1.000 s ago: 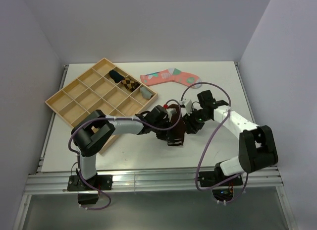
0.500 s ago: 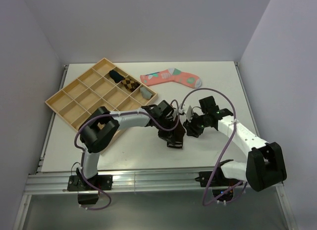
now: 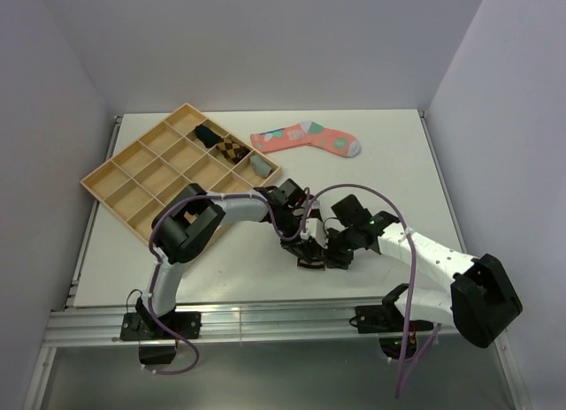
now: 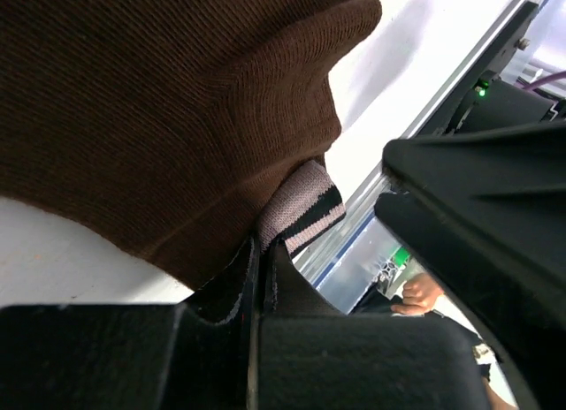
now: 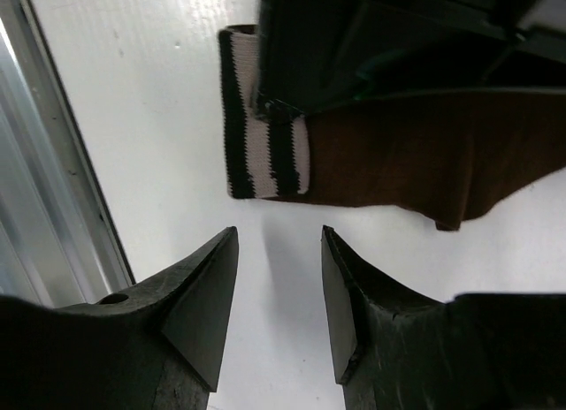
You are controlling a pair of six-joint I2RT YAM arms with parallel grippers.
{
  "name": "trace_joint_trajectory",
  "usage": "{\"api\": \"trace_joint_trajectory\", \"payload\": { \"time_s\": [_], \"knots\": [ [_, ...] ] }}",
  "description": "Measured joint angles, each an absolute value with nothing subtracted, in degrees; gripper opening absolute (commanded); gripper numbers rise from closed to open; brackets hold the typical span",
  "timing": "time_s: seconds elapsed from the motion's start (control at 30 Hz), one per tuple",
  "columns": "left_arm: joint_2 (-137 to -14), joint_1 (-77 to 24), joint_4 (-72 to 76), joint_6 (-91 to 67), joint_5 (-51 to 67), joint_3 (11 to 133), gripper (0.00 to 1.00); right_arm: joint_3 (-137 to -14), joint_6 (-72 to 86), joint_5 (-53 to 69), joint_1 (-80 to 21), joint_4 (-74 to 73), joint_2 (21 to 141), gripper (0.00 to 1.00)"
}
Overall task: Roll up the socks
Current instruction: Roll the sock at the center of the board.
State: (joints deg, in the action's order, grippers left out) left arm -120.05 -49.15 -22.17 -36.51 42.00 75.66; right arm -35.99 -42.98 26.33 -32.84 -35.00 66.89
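Near the front rail [image 5: 53,189] of the white tabletop [image 3: 230,277], the dark brown sock [image 5: 424,163] lies bunched, its black-and-white striped cuff [image 5: 265,154] at the end nearer the rail. The right gripper [image 5: 279,277] hovers just beside that cuff, jaws apart, holding nothing. The left gripper [image 4: 261,251] reaches over the sock, jaws pinched tight on the cuff. Beyond the sock to the left sits a wooden divided tray [image 3: 164,173]; a grey sock [image 3: 258,165] lies in its compartment nearest the brown sock. Farther behind the brown sock, a pink patterned sock [image 3: 305,138] lies flat.

Sock [image 5: 398,154] lies on table [image 3: 389,154]; tray [image 3: 159,176] behind-left.
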Motion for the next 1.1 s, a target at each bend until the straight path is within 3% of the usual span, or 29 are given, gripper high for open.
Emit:
{"api": "trace_joint_trajectory", "payload": {
  "time_s": [0.83, 1.1],
  "knots": [
    [-121.23, -48.49, -21.74, -37.08, 45.01, 75.44, 0.0, -34.2, -40.99, 24.05, -46.7, -24.47, 70.52, 0.48],
    [-121.71, -47.92, -22.55, -37.17, 45.3, 75.42, 0.0, -34.28, -41.04, 21.21, -47.09, -22.55, 73.47, 0.47]
  ]
}}
